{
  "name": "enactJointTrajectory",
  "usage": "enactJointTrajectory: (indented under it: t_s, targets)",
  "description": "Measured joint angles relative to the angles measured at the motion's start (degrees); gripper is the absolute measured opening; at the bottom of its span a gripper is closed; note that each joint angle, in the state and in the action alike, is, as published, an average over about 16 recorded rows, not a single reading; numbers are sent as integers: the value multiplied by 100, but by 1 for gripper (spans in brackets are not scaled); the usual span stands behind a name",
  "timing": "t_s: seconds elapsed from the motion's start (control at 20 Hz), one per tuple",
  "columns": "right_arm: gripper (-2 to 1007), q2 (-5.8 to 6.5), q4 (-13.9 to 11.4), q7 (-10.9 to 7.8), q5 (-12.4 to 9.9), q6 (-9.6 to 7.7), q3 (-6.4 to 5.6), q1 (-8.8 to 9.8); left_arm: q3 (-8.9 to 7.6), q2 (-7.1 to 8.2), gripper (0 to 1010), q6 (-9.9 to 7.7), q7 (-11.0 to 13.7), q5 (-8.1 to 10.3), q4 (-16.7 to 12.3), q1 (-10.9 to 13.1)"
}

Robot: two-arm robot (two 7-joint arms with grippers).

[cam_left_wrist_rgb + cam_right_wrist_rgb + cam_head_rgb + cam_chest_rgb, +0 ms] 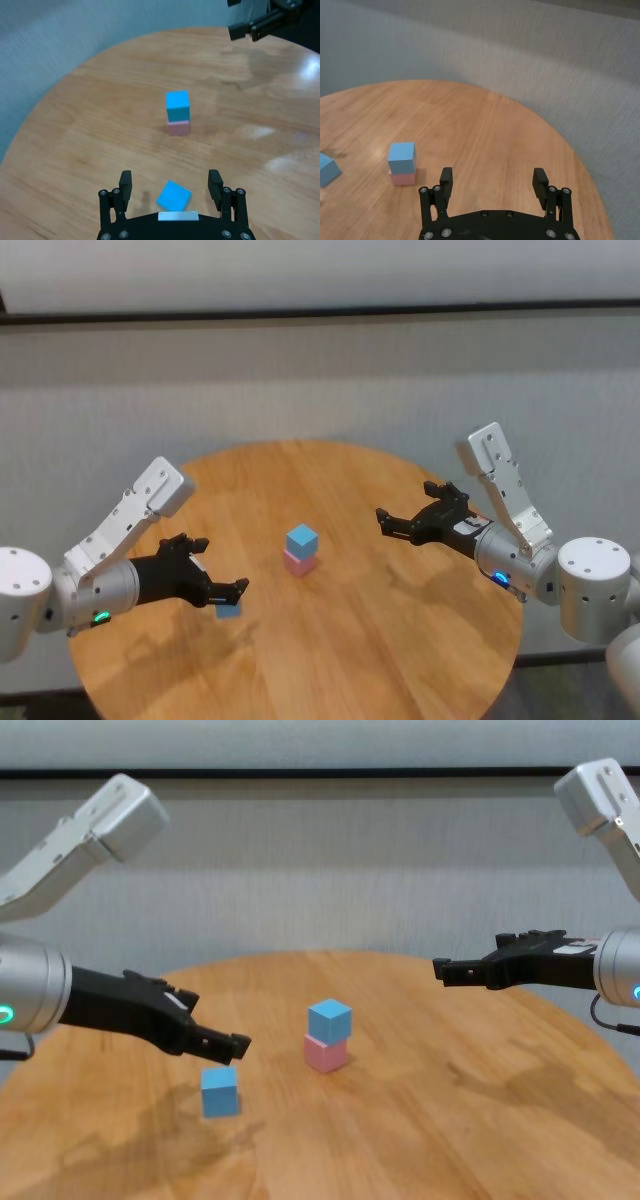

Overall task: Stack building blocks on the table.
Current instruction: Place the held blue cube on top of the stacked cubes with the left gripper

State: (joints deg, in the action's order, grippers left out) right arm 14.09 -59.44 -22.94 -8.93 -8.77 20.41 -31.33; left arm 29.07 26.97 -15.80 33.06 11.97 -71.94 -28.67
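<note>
Now my left pincer (pixel 172 189) hangs wide open over the loose blue block (pixel 173 196), so I can grab it for the stack.

Near the centre of the round wood-plank table (pixel 400 660), one light blue cube (pixel 302 538) sits on the pale pink cube (pixel 298 561). A second light blue cube (pixel 220 1091) lies on the table to the left of the stack and nearer the robot, apart from it.

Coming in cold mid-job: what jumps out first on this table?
At the middle of the table, a light blue block sits on a pink block. The second blue block lies alone nearer the robot's left, with the open left gripper just above it. The open right gripper hovers off to the right.
</note>
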Motion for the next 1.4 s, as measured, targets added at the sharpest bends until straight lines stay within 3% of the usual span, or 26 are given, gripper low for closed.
enactJointTrajectory:
  t_s: [0.45, 1.4]
  targets:
    - [1005, -8, 11, -7, -7, -5, -4, -9, 149, -61, 1001, 67, 127, 8, 306, -98]
    - [1005, -13, 20, -9, -14, -11, -8, -17, 398, -386, 1001, 140, 252, -171, 1157, -467]
